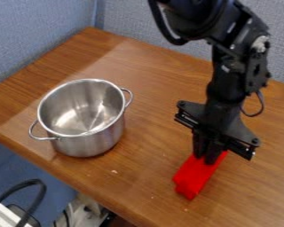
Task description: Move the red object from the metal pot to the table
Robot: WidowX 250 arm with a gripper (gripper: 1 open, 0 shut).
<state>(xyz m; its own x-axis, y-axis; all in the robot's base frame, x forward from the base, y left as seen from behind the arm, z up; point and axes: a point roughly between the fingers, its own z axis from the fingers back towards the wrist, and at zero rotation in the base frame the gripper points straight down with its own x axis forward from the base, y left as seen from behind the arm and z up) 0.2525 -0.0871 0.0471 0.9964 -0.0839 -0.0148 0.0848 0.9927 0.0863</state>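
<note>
On table [132, 173], metal pot [82, 117] sits with nothing inside; gripper [208, 157] over on the right, nearly closed, fingertips at red block [198, 175], pinching its upper end, block on tabletop

Shiny metal pot [82, 117] stands on glossy wood-grain table [132, 182].

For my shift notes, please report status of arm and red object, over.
Gripper shut on red object. Object at table, outside metal pot. No obstruction seen.
</note>
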